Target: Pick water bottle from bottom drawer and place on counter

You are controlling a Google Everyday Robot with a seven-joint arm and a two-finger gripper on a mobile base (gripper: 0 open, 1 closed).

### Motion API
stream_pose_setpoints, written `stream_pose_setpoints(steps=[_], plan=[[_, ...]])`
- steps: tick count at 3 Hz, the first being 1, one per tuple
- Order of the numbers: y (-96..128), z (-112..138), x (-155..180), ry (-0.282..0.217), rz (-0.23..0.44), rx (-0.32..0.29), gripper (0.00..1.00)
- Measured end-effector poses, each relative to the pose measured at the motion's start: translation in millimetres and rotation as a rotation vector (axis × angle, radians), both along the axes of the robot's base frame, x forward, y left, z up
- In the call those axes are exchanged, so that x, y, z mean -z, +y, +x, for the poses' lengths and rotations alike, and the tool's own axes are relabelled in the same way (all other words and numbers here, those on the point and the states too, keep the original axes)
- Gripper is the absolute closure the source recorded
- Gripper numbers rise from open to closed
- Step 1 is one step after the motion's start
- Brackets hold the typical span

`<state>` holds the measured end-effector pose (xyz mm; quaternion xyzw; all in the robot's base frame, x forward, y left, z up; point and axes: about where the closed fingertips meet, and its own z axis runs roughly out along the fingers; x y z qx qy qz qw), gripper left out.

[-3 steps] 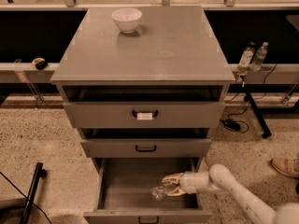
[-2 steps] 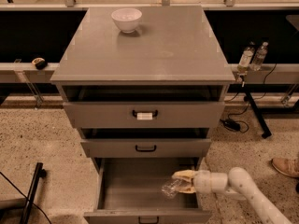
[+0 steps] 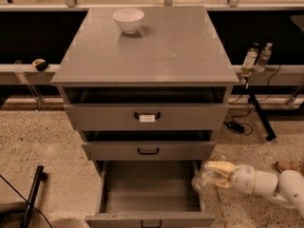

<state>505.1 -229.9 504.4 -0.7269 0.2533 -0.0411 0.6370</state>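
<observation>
The bottom drawer (image 3: 152, 189) is pulled open and its inside is bare. My gripper (image 3: 214, 174) is at the drawer's right edge, level with its top, shut on the water bottle (image 3: 203, 178), a small clear crinkly bottle held roughly on its side. The white arm (image 3: 266, 184) reaches in from the lower right. The counter (image 3: 156, 46) is the flat grey top of the cabinet, well above the gripper.
A white bowl (image 3: 128, 20) stands at the back left of the counter. The top drawer (image 3: 147, 115) with a white tag and the middle drawer (image 3: 148, 150) are slightly open. Two clear bottles (image 3: 256, 57) stand on a ledge at right. Cables lie on the floor at right.
My gripper has lifted the water bottle out of the bottom drawer and moved it right, past the drawer's right side.
</observation>
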Motion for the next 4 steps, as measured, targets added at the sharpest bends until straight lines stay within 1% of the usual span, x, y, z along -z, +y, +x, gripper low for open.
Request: stream_pose_setpoints(steps=[1, 2, 3, 4], plan=[[-49.7, 9.2, -114.0, -0.114, -0.066, 0.081, 1.0], [-84.6, 25.1, -183.5, -0.133, -0.075, 0.157, 1.0], [-104.1, 42.4, -243.8, -0.172, -0.092, 0.214, 1.0], [-106.3, 43.9, -252.9, -0.19, -0.1, 0.215, 1.0]])
